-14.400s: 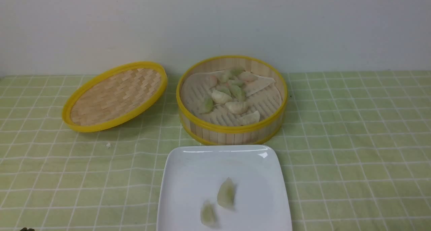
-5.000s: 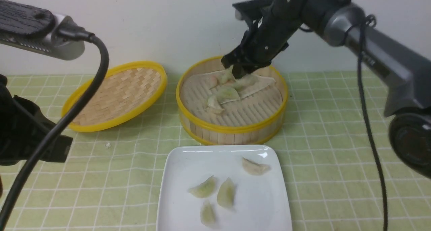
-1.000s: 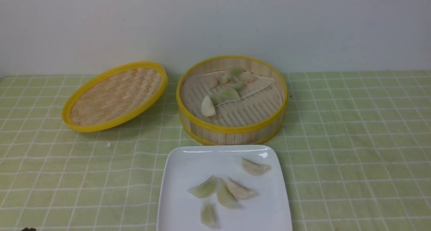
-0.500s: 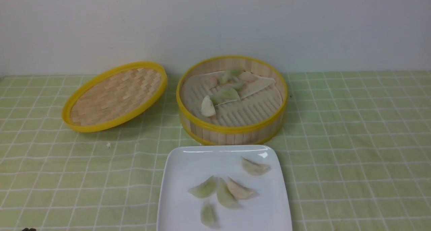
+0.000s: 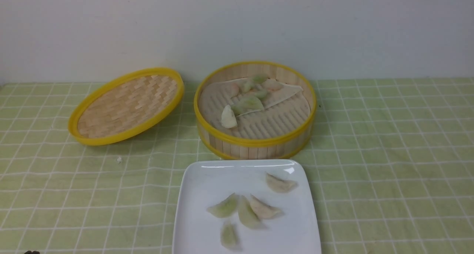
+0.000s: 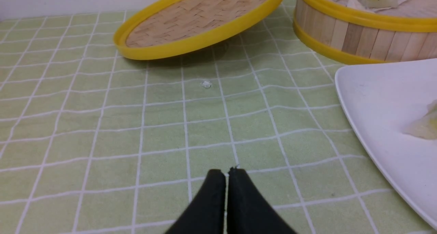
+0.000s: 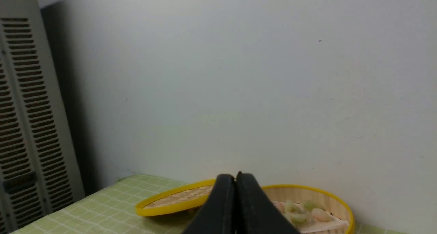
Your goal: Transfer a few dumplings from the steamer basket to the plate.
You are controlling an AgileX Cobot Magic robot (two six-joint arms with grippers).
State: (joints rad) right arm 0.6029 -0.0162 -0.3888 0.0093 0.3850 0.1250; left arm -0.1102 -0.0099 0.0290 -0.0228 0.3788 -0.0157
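The steamer basket [image 5: 255, 144] stands at the table's middle back and holds several dumplings [image 5: 250, 103], with one cream dumpling [image 5: 228, 117] apart near its front left. The white plate [image 5: 200, 180] lies in front of it with several dumplings [image 5: 246, 213] on it. Neither arm shows in the front view. My left gripper [image 6: 226, 172] is shut and empty, low over the cloth left of the plate [image 6: 375, 101]. My right gripper [image 7: 235, 176] is shut and empty, held back from the steamer basket [image 7: 338, 198].
The woven bamboo lid [image 5: 126, 106] leans tilted left of the steamer. A small white crumb [image 5: 119, 159] lies on the green checked tablecloth [image 5: 389, 154]. A white wall runs behind the table. A grey vented cabinet [image 7: 24, 125] shows in the right wrist view.
Nothing on the table has moved over the last second. Since 5 s ago both arms have left the front view and one more cream dumpling lies on the plate.
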